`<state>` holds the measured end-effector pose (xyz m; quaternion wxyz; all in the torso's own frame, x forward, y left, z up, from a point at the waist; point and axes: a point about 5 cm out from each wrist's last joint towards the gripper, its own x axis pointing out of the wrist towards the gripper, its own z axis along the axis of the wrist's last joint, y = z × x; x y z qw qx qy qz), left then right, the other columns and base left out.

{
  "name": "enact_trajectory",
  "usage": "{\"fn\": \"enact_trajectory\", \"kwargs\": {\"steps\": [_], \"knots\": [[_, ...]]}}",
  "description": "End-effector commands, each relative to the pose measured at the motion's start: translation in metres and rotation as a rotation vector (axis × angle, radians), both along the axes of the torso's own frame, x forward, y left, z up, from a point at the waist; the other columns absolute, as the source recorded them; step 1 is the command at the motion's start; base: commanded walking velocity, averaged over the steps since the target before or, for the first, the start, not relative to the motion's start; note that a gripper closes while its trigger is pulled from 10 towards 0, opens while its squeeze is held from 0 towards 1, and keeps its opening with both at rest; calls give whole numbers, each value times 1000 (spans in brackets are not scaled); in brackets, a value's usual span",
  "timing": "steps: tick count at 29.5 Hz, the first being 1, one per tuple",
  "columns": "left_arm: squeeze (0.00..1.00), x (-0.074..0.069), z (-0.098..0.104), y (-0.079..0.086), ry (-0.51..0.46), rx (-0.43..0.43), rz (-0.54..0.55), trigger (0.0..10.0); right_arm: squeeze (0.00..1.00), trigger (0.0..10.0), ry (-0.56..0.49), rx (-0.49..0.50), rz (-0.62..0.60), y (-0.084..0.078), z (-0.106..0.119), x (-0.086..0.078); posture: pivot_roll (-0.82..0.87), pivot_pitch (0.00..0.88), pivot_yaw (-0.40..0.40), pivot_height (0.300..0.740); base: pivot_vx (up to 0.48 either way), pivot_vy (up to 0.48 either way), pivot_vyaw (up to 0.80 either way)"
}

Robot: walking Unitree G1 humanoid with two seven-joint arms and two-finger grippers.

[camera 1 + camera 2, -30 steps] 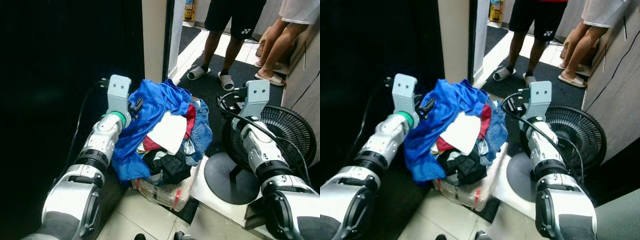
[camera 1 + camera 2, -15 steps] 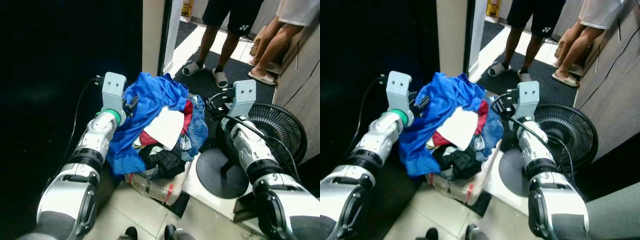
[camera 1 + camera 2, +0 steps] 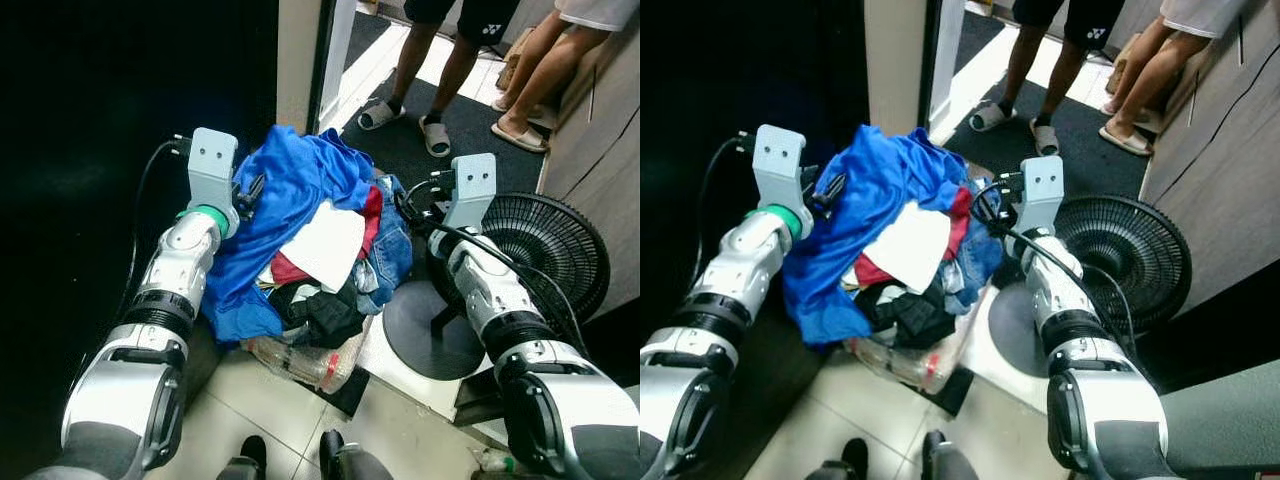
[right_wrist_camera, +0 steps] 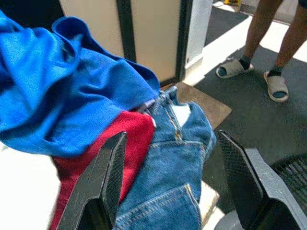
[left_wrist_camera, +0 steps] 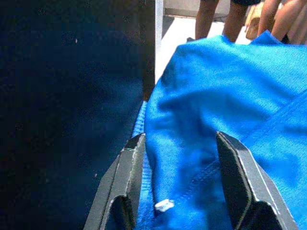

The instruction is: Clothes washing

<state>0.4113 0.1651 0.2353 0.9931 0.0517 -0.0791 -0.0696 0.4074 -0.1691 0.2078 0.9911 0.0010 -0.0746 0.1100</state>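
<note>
The robot appears to be reaching for a heaped load of laundry, so the step in hand looks like bringing the open grippers to the clothes; the next move calls for steady, even pressure from both sides, since the pile (image 3: 315, 250) sits high above the clear basket (image 3: 300, 362) and could spill.

The left gripper (image 5: 180, 191) presses against the pile's left edge, its fingers (image 5: 125, 184) spread wide with the blue shirt (image 3: 290, 195) bulging between them, touching the cloth more than pinching it. A white cloth (image 3: 322, 243) lies on top, near the middle.

The right gripper (image 4: 175, 189) sits at the right edge, also wide open, beside the jeans (image 4: 165, 165) and a red garment (image 4: 117, 143). A fan (image 3: 535, 265) stands just right of the load.
</note>
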Motion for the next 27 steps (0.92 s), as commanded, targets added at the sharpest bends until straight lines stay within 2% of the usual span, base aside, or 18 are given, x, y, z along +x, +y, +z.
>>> {"fn": "enact_trajectory", "kwargs": {"steps": [1,5,6,8,9,11,12,14,15,18,19,21,23,24,25,26,27], "knots": [[0,-4,-13,22,50,-41,70,10000,0,10000,25,26,-16,-5,-3,0,-32,351,-56,740,0,0,0],[0,-5,-13,28,45,-40,88,10000,0,10000,27,30,-1,0,-2,1,-11,346,-73,740,0,0,0],[0,-7,-12,33,39,-41,105,10000,0,10000,29,22,28,9,-2,2,3,336,-93,740,0,0,0],[0,-7,-12,33,39,-41,105,10000,0,10000,29,22,28,9,-2,2,3,336,-93,740,0,0,0],[0,-11,-13,39,28,-45,129,10000,0,10000,37,15,76,25,-3,2,27,323,-133,740,0,0,0],[0,-11,-13,39,28,-45,129,10000,0,10000,37,15,76,25,-3,2,27,323,-133,740,0,0,0],[0,-14,-15,44,21,-52,151,10000,0,10000,43,4,119,39,-3,3,40,311,-154,740,0,0,0],[0,-14,-15,44,21,-52,151,10000,0,10000,43,4,119,39,-3,3,40,311,-154,740,0,0,0],[0,-17,-18,47,19,-55,163,10000,0,10000,45,3,143,48,-2,3,42,302,-154,740,0,0,0],[0,-18,-20,46,21,-57,160,10000,0,10000,43,5,142,49,-1,3,30,294,-136,740,0,0,0],[0,-16,-21,39,27,-58,140,10000,0,10000,40,7,117,42,-1,3,12,286,-109,740,0,0,0],[0,-16,-21,39,27,-58,140,10000,0,10000,40,7,117,42,-1,3,12,286,-109,740,0,0,0],[0,-6,-16,12,43,-52,47,10000,0,10000,36,6,16,7,-10,-1,-59,276,-27,740,0,0,0],[0,-3,-15,3,48,-49,17,10000,0,10000,34,5,-16,-3,-13,-3,-68,275,-17,740,0,0,0],[0,-3,-15,3,48,-49,17,10000,0,10000,34,5,-16,-3,-13,-3,-68,275,-17,740,0,0,0],[0,0,-12,-9,55,-48,-23,10000,0,10000,28,8,-64,-19,-17,-7,-116,270,30,740,0,0,0],[0,0,-12,-9,55,-48,-23,10000,0,10000,28,8,-64,-19,-17,-7,-116,270,30,740,0,0,0]]}}
